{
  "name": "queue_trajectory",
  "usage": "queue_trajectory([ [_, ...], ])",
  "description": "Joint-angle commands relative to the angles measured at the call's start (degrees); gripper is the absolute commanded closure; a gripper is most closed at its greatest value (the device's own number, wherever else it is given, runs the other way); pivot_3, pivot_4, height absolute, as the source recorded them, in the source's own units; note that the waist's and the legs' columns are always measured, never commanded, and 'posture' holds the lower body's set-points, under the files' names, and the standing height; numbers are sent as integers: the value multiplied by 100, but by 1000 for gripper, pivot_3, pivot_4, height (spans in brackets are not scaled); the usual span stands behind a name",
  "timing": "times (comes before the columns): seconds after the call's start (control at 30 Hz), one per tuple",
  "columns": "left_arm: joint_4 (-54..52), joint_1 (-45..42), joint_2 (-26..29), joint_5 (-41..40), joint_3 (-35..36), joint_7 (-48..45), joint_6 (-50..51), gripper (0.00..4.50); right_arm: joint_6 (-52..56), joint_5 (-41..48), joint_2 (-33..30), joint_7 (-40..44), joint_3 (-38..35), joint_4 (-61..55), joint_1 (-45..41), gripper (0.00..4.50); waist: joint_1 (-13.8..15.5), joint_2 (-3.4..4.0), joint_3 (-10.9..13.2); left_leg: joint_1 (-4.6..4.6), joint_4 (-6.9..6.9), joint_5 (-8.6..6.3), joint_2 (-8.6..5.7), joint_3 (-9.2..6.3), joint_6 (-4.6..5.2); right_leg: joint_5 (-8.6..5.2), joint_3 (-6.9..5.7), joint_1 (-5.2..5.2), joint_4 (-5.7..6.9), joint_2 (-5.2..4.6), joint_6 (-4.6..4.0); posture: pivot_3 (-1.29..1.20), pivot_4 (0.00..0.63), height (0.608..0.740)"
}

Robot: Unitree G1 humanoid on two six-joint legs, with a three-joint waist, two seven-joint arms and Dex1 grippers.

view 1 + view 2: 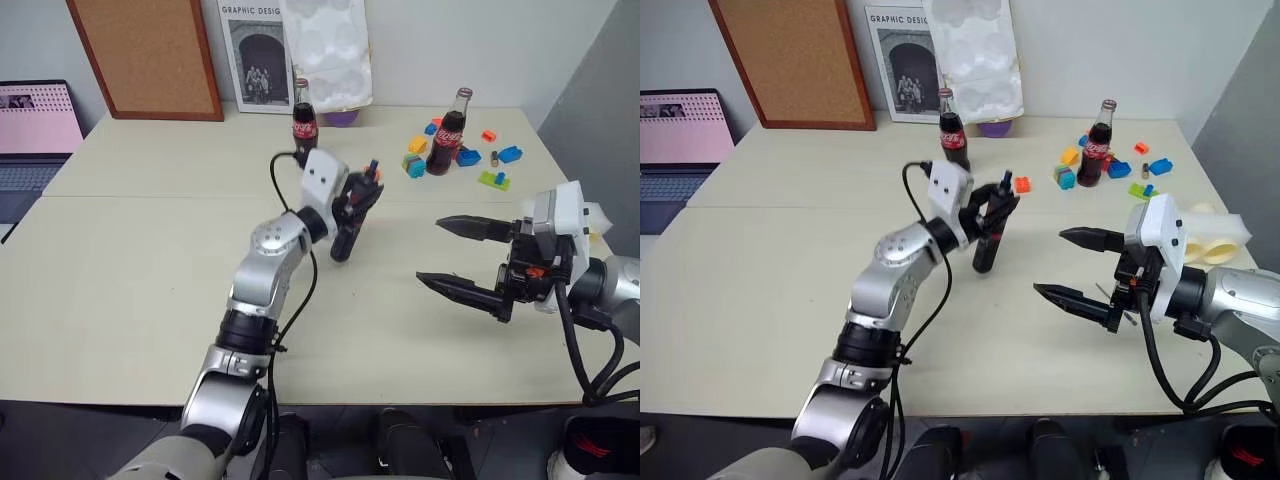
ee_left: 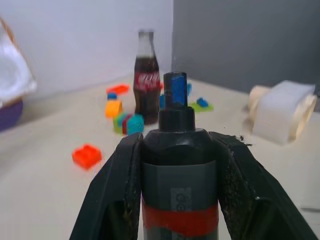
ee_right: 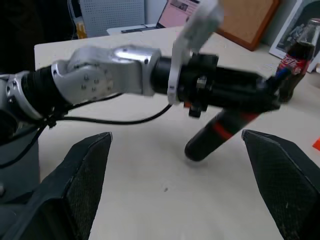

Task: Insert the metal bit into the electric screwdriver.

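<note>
My left gripper (image 1: 358, 196) is shut on the electric screwdriver (image 1: 342, 242), a black cylinder with a red band, held above the table's middle. The tool's butt slants down toward the table. Its blue collar (image 2: 175, 90) points up past the fingers (image 2: 112, 195) in the left wrist view. My right gripper (image 1: 428, 250) hovers to the right of it, open wide with nothing between its fingers (image 3: 82, 182), and faces the screwdriver (image 3: 216, 136). A thin grey sliver on the table by the right gripper's lower finger may be the metal bit (image 1: 1101, 291); I cannot tell for sure.
Two cola bottles (image 1: 304, 118) (image 1: 447, 138) stand at the back, with coloured blocks (image 1: 470, 158) scattered around the right one. A white roll (image 1: 1212, 236) lies at the right edge. A corkboard (image 1: 150, 55), a poster and a laptop (image 1: 35, 130) line the far left.
</note>
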Motion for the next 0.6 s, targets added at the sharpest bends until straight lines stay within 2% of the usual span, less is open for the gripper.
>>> queue_trajectory([
  [0.03,-546,162,-113,-52,-106,100,-335,2830,57,107,-53,-47,63,-96,-243,135,2,0,0,1,0,0,0,2,0,0,2,0,-1,-1,0,0,150,740],
  [0.17,-628,458,-102,5,-211,183,-422,2830,149,165,-112,54,133,-110,-289,135,5,1,-1,0,0,0,-2,2,0,1,2,2,-4,-1,1,0,150,740],
  [0.37,-859,874,350,-38,-262,-75,-186,2835,215,190,-163,120,167,-96,-323,135,-17,5,-3,9,-3,0,2,4,0,1,4,4,-1,1,1,0,150,740],
  [0.6,-1280,1305,627,-118,-198,-39,-6,2836,226,145,-195,215,242,-18,-404,135,-51,9,-8,26,-3,0,7,11,0,5,11,13,2,5,-5,0,150,740],
])
